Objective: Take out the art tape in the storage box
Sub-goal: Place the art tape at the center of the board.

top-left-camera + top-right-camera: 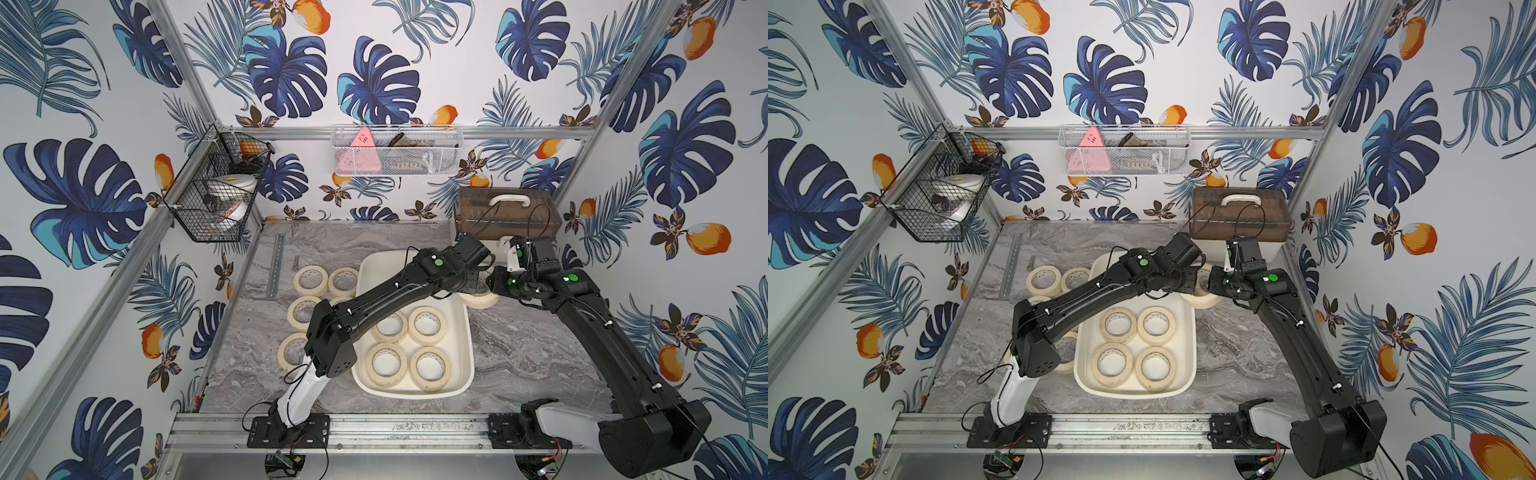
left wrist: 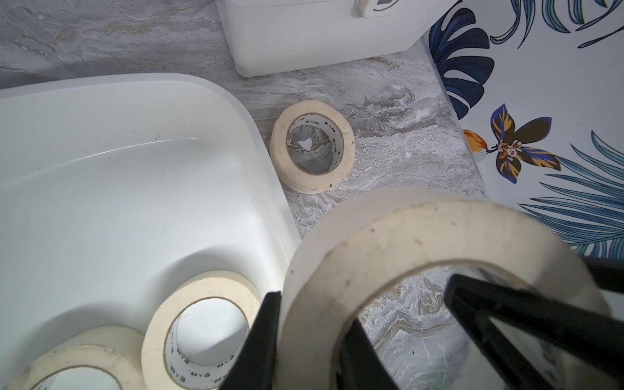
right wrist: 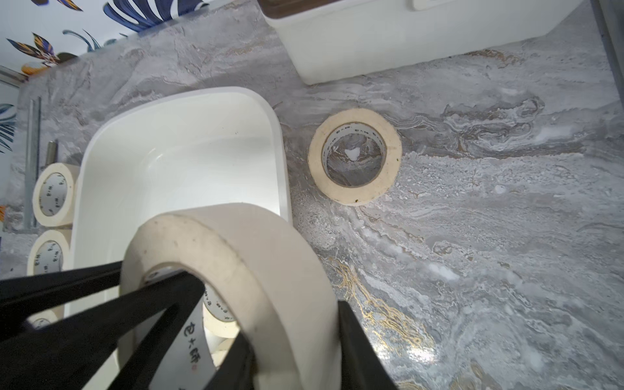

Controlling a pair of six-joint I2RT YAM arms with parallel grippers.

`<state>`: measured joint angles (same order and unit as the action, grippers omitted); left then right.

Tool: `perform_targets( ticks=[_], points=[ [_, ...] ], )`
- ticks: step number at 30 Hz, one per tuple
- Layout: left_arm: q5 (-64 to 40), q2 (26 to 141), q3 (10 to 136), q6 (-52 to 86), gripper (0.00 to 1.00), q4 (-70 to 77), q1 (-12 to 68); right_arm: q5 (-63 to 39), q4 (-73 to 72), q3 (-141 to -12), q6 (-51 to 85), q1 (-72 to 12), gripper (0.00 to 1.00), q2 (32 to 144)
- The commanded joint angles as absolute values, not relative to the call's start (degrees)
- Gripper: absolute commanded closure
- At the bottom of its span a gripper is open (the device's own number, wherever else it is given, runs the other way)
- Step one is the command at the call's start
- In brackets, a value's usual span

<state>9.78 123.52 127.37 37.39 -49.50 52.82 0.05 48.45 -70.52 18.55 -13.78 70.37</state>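
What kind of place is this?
Probably a robot practice booth, not a room: two robot arms bolted to a metal rail, leafy wallpaper on a metal frame, and a marble-look table.

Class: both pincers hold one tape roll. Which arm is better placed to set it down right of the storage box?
Right. The right pincer grips the roll, and the table there lies on its side; the left arm stretches across the storage box.
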Motion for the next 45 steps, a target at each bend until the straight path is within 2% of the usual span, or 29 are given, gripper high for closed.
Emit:
perform_targets(
  ticks=[1, 3, 8, 12, 16, 21, 28, 36, 45],
  points=[
    [9.5, 123.2, 127.1, 37.5, 0.84, -49.4, 52.7, 2.5, 47.6, -71.2, 20.7, -13.5, 0.83, 70.7],
    [8.9, 122.5, 126.2, 37.3, 0.78, -48.7, 52.8, 2.6, 47.5, -71.4, 20.6, -13.5, 0.90, 70.8],
    [7.2, 118.8, 123.4, 36.5, 0.49, -45.4, 52.7, 3.2, 47.4, -71.2, 20.1, -13.5, 0.99, 71.2],
    [6.2, 115.2, 121.5, 35.7, 0.31, -43.4, 52.4, 4.4, 47.6, -71.2, 19.8, -13.4, 1.00, 71.8],
    [5.9, 111.3, 118.9, 35.0, 0.19, -41.7, 51.6, 6.2, 47.2, -70.7, 20.3, -13.4, 1.00, 72.2],
    [7.3, 106.3, 114.2, 34.7, 0.14, -40.5, 49.8, 12.6, 45.5, -69.0, 23.2, -12.7, 1.00, 73.7],
    [7.3, 99.6, 104.9, 35.5, 0.12, -39.7, 45.7, 19.2, 40.7, -66.4, 26.7, -8.8, 1.00, 77.6],
    [6.9, 93.1, 95.3, 36.5, 0.12, -39.9, 41.8, 15.9, 33.0, -63.1, 28.1, 1.3, 1.00, 82.6],
    [7.2, 88.2, 90.3, 36.6, 0.11, -41.5, 40.7, 15.8, 23.7, -60.1, 28.2, 6.4, 1.00, 89.4]
  ],
)
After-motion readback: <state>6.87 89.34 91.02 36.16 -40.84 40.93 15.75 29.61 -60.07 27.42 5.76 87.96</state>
